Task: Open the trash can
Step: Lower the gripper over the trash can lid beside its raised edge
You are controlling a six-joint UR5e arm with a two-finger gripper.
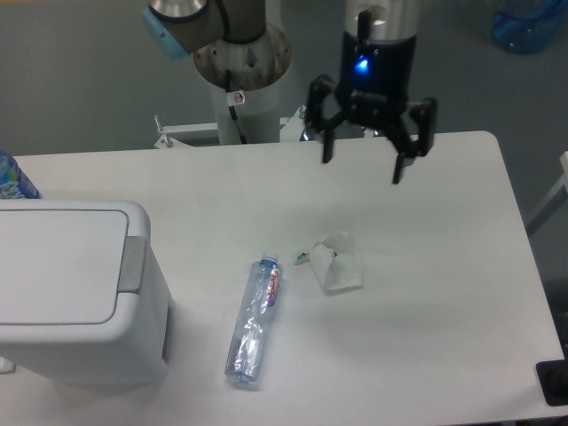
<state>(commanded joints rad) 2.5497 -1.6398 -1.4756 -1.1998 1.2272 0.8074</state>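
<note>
The trash can (62, 293) is a large boxy white bin at the left edge of the table. Its flat lid is down and the grey push bar (133, 264) sits on its right side. My gripper (364, 169) hangs open and empty above the far middle of the table, well to the right of the bin, fingers pointing down. A blue light glows on its body.
An empty clear plastic bottle (253, 321) lies on the table right of the bin. A crumpled white paper (335, 262) lies beyond it, below my gripper. The robot base (240, 62) stands behind the table. A blue-capped object (13, 177) shows at the far left.
</note>
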